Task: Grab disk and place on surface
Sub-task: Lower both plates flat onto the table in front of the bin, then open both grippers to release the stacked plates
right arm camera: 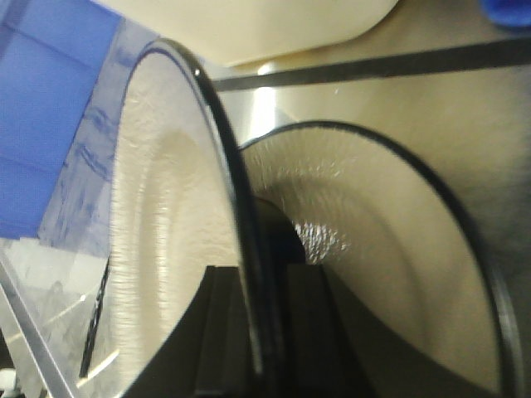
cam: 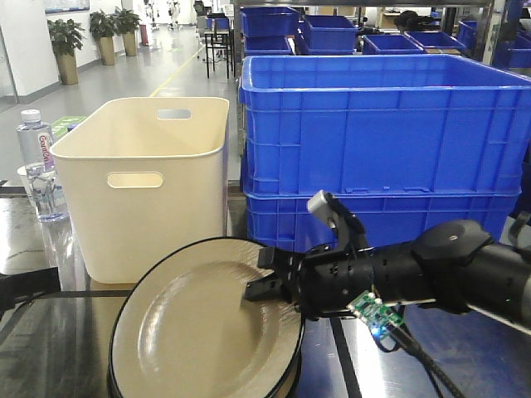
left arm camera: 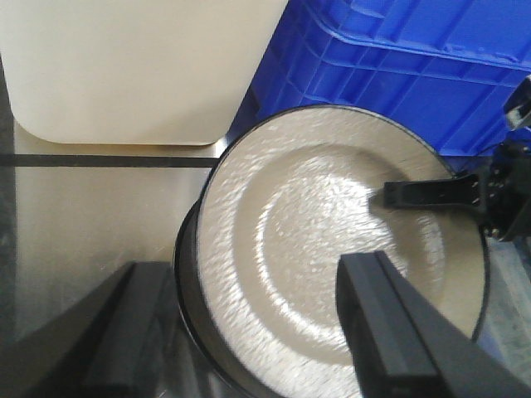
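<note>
The disk (cam: pixel 199 327) is a beige plate with a black rim, held tilted just above the surface (cam: pixel 50 348), a dark glossy tabletop crossed by black lines. My right gripper (cam: pixel 267 275) is shut on the plate's right rim, one finger on its upper face and one beneath. The right wrist view shows the disk (right arm camera: pixel 166 232) edge-on between the right gripper's (right arm camera: pixel 261 332) fingers, with another plate on the surface (right arm camera: pixel 465 124). In the left wrist view my left gripper (left arm camera: pixel 265 348) is open, its fingers wide apart near the disk's (left arm camera: pixel 315 240) lower edge, holding nothing.
A cream plastic bin (cam: pixel 145 182) stands just behind the plate. Stacked blue crates (cam: pixel 382 141) fill the back right. A water bottle (cam: pixel 37 166) stands at the far left. A small circuit board with a cable (cam: pixel 377 311) hangs under the right arm.
</note>
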Robot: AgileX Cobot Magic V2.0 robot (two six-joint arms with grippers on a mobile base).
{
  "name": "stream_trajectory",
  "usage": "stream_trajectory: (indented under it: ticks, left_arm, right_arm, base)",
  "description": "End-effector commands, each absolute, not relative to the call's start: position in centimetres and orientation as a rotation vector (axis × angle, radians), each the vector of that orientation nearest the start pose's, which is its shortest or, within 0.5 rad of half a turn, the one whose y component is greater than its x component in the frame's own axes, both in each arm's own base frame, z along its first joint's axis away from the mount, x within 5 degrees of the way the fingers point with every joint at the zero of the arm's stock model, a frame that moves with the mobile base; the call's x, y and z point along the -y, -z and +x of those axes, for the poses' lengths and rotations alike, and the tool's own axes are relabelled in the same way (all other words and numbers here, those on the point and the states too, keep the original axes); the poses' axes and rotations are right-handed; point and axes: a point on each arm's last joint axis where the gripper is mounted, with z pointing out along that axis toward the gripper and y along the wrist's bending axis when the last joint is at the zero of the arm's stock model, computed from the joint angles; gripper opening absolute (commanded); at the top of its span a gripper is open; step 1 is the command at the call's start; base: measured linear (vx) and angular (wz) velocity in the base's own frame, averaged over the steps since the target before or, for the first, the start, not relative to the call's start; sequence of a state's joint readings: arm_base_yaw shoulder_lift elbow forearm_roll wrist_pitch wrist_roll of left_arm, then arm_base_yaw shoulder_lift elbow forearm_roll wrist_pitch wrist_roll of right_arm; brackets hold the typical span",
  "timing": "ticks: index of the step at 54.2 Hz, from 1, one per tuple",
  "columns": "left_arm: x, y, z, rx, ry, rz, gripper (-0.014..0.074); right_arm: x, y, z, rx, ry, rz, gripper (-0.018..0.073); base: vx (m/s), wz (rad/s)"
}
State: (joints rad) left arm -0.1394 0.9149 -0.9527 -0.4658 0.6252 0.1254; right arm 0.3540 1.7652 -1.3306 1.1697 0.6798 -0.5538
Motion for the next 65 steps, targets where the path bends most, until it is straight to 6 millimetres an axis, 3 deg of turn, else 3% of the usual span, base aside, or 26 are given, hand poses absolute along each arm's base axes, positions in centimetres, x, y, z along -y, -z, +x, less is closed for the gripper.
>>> stream_trajectory:
  ticks: [1, 18, 34, 53, 65]
  left_arm:
    - [4.7, -40.2, 17.8, -1.931, 0.529, 0.011, 0.0521]
    - [4.7, -40.2, 17.8, -1.931, 0.529, 0.011, 0.0521]
    - [4.7, -40.2, 17.8, -1.930, 0.529, 0.011, 0.0521]
    - [4.7, -40.2, 17.8, -1.929, 0.520, 0.014, 0.0521]
    - [4.6, -40.3, 17.9, -1.913, 0.517, 0.009, 0.0515]
  right_arm:
    - [-18.4, -31.9, 35.1, -2.184, -1.200, -0.140, 0.0239]
    - [-18.2, -31.5, 35.2, -2.129, -1.027, -0.380, 0.0487]
    - [-17.1, -30.7, 34.9, -2.180, -0.724, -0.645, 0.0545]
    - [-15.1, -35.6, 32.4, -2.055, -0.506, -0.706, 0.0545]
    - [-13.9, -38.9, 30.0, -1.993, -0.489, -0.646, 0.0544]
  base:
    - [0.00, 0.00]
    - [0.00, 0.00]
    - [0.00, 0.00]
    - [0.00, 0.00]
    - [0.00, 0.00]
